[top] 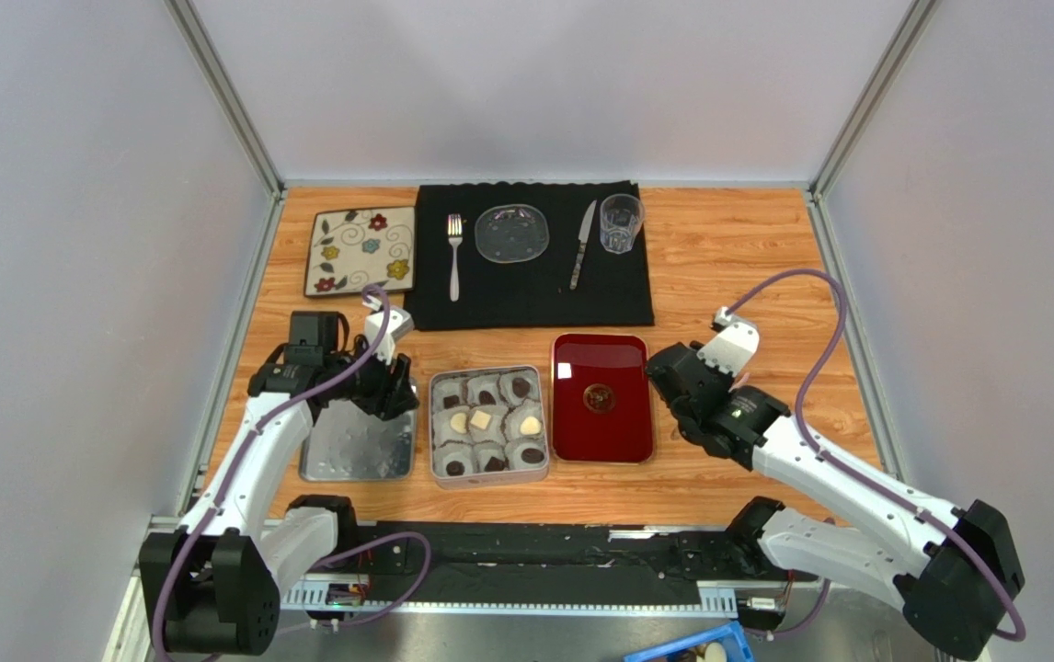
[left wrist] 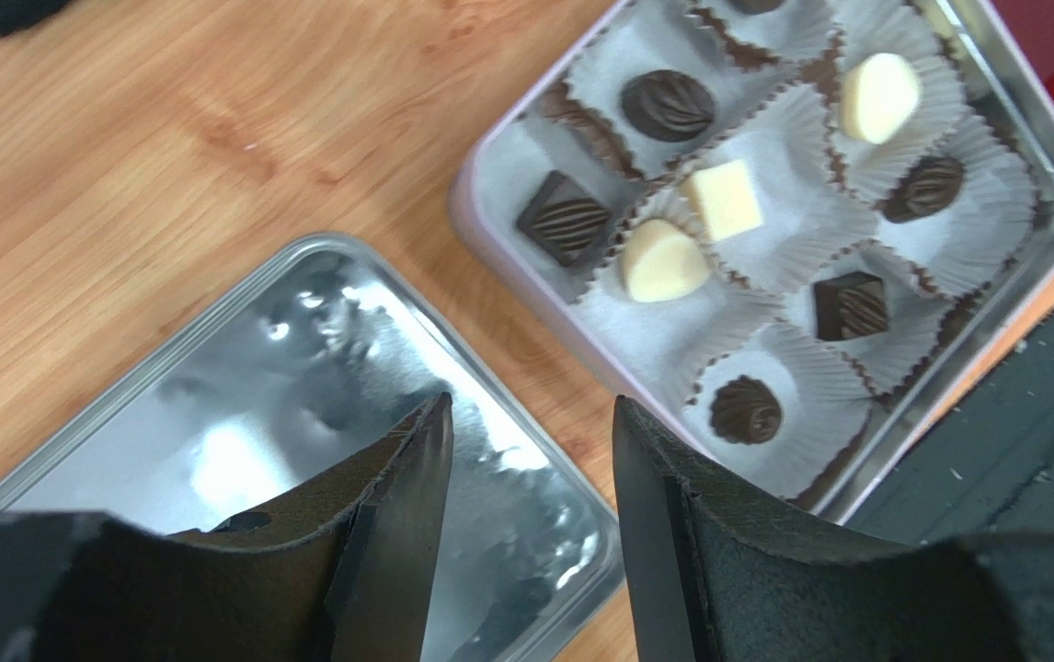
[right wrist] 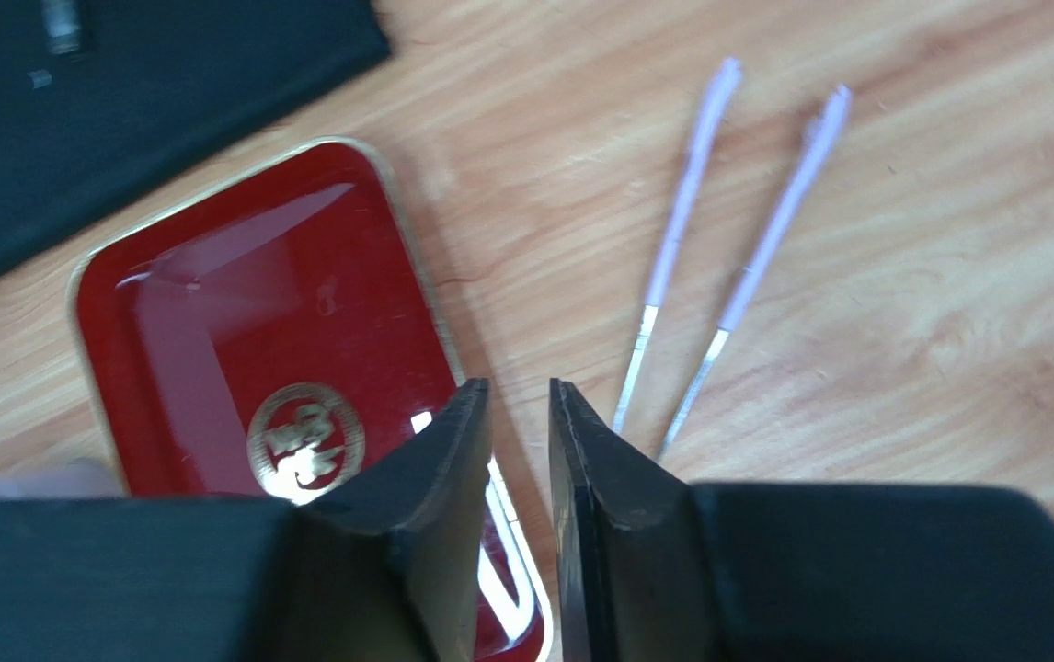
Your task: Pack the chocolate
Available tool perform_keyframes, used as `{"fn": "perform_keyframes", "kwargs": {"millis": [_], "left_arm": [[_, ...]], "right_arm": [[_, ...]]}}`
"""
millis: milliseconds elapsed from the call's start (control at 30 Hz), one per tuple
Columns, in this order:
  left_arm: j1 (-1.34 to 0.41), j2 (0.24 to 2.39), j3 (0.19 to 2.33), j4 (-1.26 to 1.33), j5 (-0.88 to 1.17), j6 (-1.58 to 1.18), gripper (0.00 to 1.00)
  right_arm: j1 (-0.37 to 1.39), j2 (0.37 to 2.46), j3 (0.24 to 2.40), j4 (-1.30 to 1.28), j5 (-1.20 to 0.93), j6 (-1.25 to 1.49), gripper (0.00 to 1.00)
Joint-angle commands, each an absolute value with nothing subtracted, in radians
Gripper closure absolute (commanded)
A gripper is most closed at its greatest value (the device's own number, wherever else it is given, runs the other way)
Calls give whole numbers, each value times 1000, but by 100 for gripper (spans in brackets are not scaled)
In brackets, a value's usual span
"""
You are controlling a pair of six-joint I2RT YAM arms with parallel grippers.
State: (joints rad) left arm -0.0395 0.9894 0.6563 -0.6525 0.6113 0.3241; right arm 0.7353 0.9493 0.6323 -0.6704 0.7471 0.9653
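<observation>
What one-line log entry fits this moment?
chocolates: nine in tin | left jaws: open over silver tray | right jaws: slightly open at red lid edge

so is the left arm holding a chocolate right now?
No, the left fingers stand apart with nothing between them, over the shiny tray.

You've got nine pieces of chocolate [left wrist: 851, 304] in one open tin [left wrist: 468, 200]: six dark pieces [left wrist: 667, 104], three cream-white pieces [left wrist: 726, 197], sat in nine paper cups [left wrist: 809, 366]. Alongside on the desk [top: 740, 262] there's one silver tray [top: 353, 444], one red lid [top: 602, 359] and two lilac sticks [right wrist: 685, 207]. At the back, count one black mat [top: 533, 290], one fork [top: 454, 255], one knife [top: 581, 246], one glass plate [top: 512, 232], one tumbler [top: 620, 221], one flowered tile [top: 360, 251].
</observation>
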Motion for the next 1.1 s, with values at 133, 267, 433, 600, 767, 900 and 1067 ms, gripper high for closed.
{"fn": "perform_keyframes", "kwargs": {"millis": [133, 267, 433, 600, 767, 900, 1067], "left_arm": [[89, 1046, 680, -583, 434, 437, 46], [94, 1057, 643, -470, 385, 569, 46], [94, 1097, 627, -388, 429, 730, 46], [94, 1187, 678, -471, 460, 885, 47], [94, 1255, 710, -581, 518, 992, 48], [92, 1284, 729, -598, 549, 1003, 48], [94, 1333, 772, -675, 571, 1054, 48]], "right_arm": [[998, 1008, 822, -623, 887, 825, 84], [1074, 1008, 825, -560, 884, 788, 87], [1100, 979, 798, -528, 844, 781, 89], [1103, 948, 773, -502, 804, 782, 90], [1104, 948, 784, -503, 784, 770, 90], [1103, 950, 788, -502, 772, 767, 90], [1103, 945, 792, -509, 761, 776, 90]]}}
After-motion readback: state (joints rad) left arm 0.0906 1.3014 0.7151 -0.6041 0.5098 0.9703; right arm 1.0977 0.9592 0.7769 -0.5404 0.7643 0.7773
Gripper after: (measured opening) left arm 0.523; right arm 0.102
